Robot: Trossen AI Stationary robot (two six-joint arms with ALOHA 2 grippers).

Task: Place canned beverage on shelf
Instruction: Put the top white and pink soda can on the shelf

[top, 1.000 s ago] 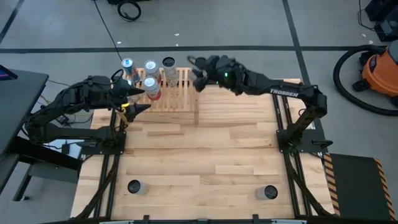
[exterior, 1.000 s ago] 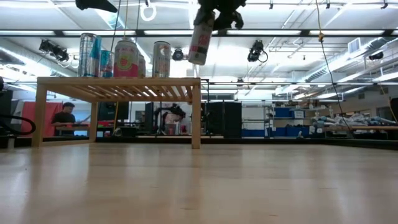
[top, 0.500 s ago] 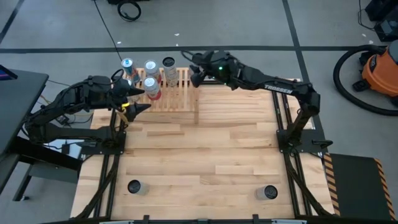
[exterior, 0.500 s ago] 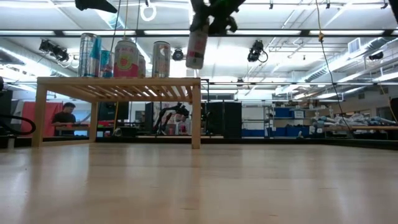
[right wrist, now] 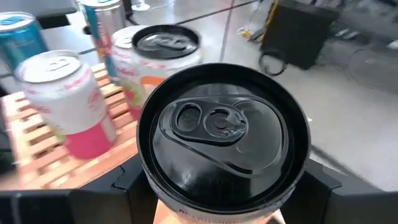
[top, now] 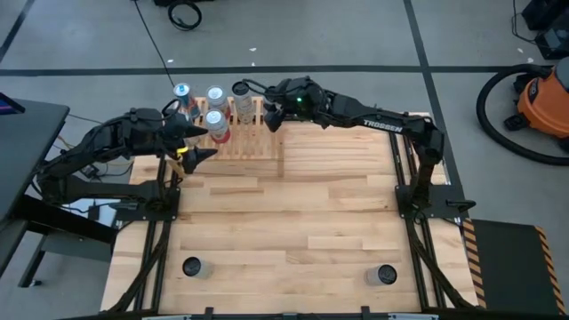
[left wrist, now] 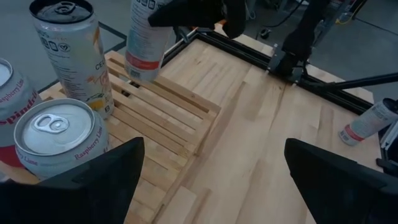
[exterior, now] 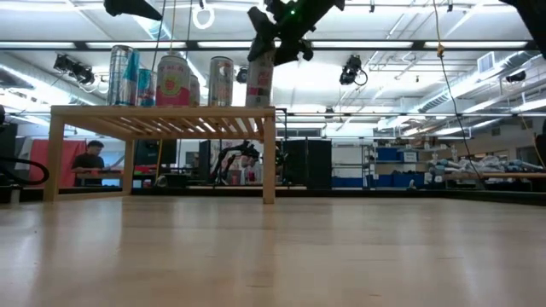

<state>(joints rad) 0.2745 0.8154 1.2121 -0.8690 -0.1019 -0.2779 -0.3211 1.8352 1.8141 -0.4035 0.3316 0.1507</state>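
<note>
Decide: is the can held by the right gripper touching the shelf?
Cannot tell. In the low view the can meets the shelf top edge-on; the left wrist view leaves contact unclear. The right gripper grips it.

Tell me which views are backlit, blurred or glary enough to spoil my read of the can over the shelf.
Low view: bright ceiling lights backlight the right gripper, but the can label and shelf edge stay readable. Right wrist view: the can top is sharp, the room behind blurred. Left wrist view: clear, with the left gripper fingers as dark shapes. High view: even light, no glare.
</note>
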